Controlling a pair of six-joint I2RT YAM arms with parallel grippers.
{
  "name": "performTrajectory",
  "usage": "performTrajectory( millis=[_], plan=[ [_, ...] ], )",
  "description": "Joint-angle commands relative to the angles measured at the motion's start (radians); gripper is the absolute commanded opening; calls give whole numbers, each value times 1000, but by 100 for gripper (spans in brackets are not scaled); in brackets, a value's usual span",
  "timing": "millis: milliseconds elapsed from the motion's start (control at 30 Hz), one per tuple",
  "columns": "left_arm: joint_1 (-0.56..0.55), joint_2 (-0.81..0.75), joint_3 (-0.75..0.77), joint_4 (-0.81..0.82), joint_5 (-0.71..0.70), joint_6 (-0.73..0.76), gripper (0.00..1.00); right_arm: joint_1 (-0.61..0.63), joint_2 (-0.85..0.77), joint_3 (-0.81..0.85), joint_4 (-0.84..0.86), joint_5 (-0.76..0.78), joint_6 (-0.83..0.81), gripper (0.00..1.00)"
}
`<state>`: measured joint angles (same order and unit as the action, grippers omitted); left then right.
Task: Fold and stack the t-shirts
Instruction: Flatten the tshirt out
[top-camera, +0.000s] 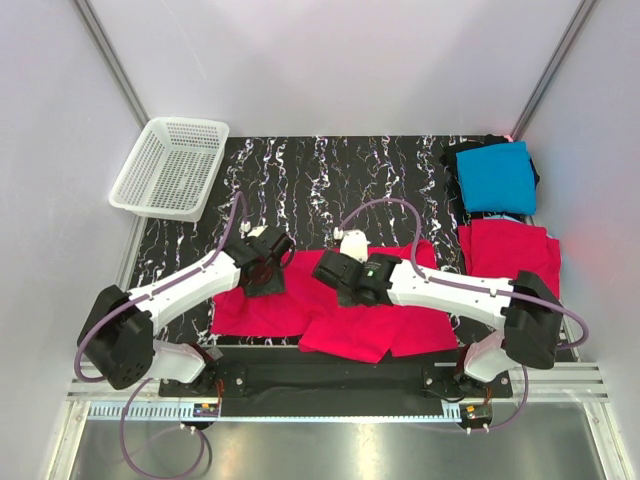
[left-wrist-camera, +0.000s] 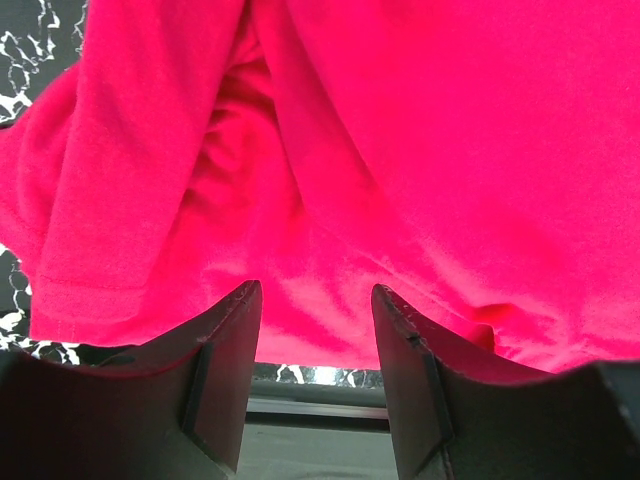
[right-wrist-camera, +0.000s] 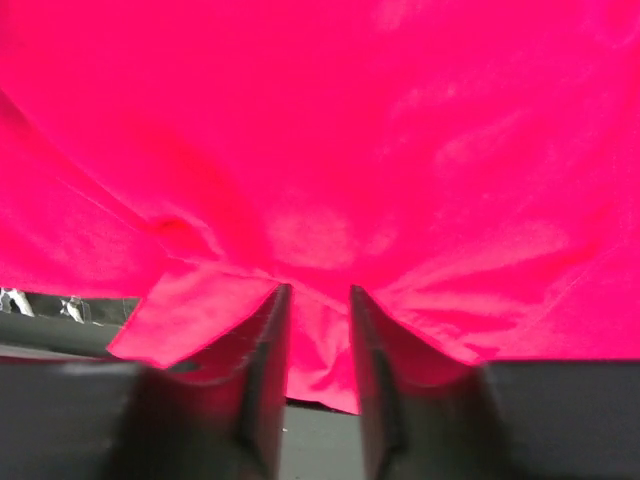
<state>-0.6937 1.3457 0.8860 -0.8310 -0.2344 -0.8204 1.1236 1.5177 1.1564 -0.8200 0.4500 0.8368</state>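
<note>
A pinkish-red t-shirt (top-camera: 330, 315) lies partly folded and rumpled at the near middle of the table. My left gripper (top-camera: 263, 280) hovers over its left part; in the left wrist view it (left-wrist-camera: 315, 300) is open and empty, with the red cloth (left-wrist-camera: 400, 150) just past the fingertips. My right gripper (top-camera: 332, 274) is at the shirt's middle; in the right wrist view it (right-wrist-camera: 320, 300) is partly open and empty, with the red cloth (right-wrist-camera: 320, 340) beyond the fingertips. A second red t-shirt (top-camera: 508, 255) lies folded at the right. A turquoise t-shirt (top-camera: 497, 176) lies folded on a black one (top-camera: 455, 158) at the back right.
A white mesh basket (top-camera: 170, 167) stands at the back left corner, partly off the black marbled tabletop (top-camera: 330, 180). Pale walls enclose the table on three sides. The metal front rail (top-camera: 330, 385) runs along the near edge by the arm bases.
</note>
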Motion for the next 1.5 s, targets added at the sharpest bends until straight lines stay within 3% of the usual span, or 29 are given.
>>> performTrajectory(
  millis=[0,100,267,900,967,1033,1067,1233,1467],
  plan=[
    [-4,-36,27,-5,-25,3,53,18,0,-52,10,-43,-1,46],
    [-4,-33,19,-3,-31,-5,59,39,-40,-127,39,-85,59,52],
    [-4,-22,14,-3,-31,-11,66,96,-85,-231,59,-146,157,54],
    [-4,-46,2,3,-13,-20,69,137,-22,-370,340,-330,139,52],
    [-4,-46,5,3,-11,-17,69,137,-7,-366,346,-346,131,45],
    [-6,-51,10,1,-11,-16,69,136,-1,-362,348,-344,128,22],
    [-6,-52,7,1,-11,-16,69,137,2,-354,346,-335,128,0],
    [-4,-59,7,-2,-11,-16,69,136,10,-291,256,-258,98,0],
    [-4,-62,11,-10,-16,-13,69,75,-19,-100,62,-30,-22,0]
  ],
)
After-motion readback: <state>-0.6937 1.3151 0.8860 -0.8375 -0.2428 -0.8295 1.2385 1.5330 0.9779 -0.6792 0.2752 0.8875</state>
